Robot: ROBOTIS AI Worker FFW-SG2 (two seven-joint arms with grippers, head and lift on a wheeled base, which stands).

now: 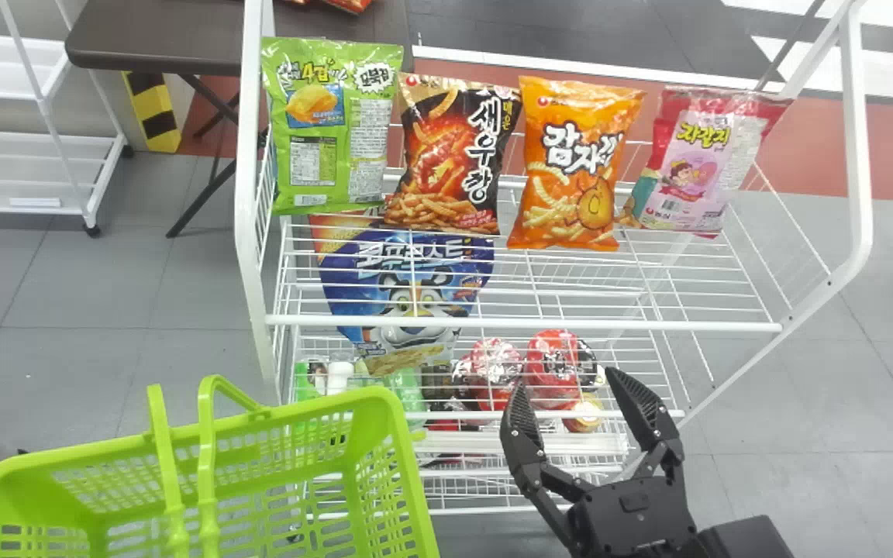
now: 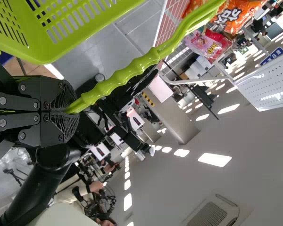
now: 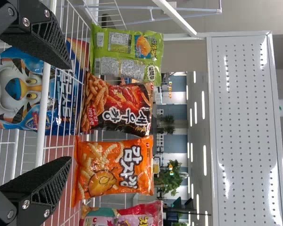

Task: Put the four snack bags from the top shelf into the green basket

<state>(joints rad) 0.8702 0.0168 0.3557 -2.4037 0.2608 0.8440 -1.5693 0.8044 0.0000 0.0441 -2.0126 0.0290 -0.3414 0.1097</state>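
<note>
Four snack bags stand side by side on the top wire shelf: green bag (image 1: 330, 128), black bag (image 1: 454, 155), orange bag (image 1: 577, 164) and pink bag (image 1: 702, 161). My right gripper (image 1: 578, 395) is open in front of the rack, below the shelf's front rail. From the right wrist view, my right gripper (image 3: 68, 110) faces the rack with nothing between its fingers; the black bag (image 3: 118, 104) and orange bag (image 3: 114, 170) lie beyond. The green basket (image 1: 392, 465) is at the lower left. Its handle (image 2: 127, 73) is held by my left gripper (image 2: 68, 110), shut on it.
A blue cereal bag (image 1: 408, 287) stands on the shelf below, with red packs (image 1: 559, 360) and bottles lower down. The rack's front rail (image 1: 524, 324) and white side posts frame the top shelf. A dark table (image 1: 160, 39) stands behind at the left.
</note>
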